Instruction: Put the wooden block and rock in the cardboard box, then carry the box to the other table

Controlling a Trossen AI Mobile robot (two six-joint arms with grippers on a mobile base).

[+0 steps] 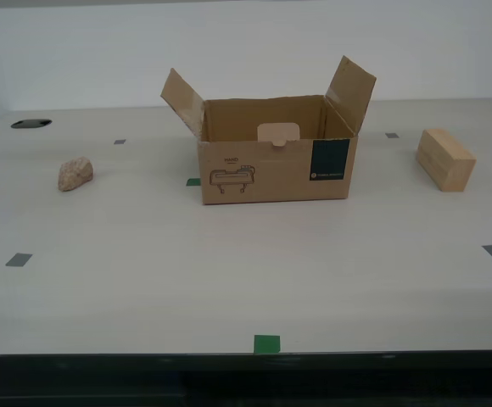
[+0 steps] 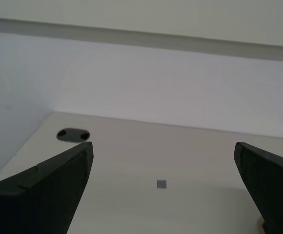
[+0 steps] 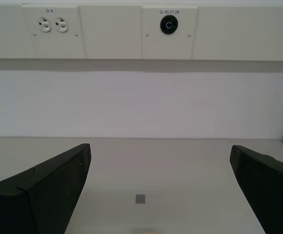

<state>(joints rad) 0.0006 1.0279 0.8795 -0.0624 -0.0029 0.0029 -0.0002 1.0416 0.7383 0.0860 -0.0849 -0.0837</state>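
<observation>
Two grippers stand spread and empty: my first gripper (image 3: 158,195) and my second gripper (image 2: 163,195). On the smooth off-white desk (image 1: 144,271), the open brown cardboard box (image 1: 276,161) sits between the lumpy beige rock (image 1: 75,174) and the pale tan wooden block (image 1: 445,158).

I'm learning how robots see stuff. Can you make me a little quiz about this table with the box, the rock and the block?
1. True or false: the rock already lies inside the cardboard box.
2. In the exterior view, which thing sits to the box's right? A) the rock B) the wooden block C) nothing
3. Fill in: the box's flaps are ____.

Key:
1. False. The rock is on the table, apart from the box, on the exterior view's left.
2. B.
3. Open. My first gripper and my second gripper are open too, holding nothing.
</observation>
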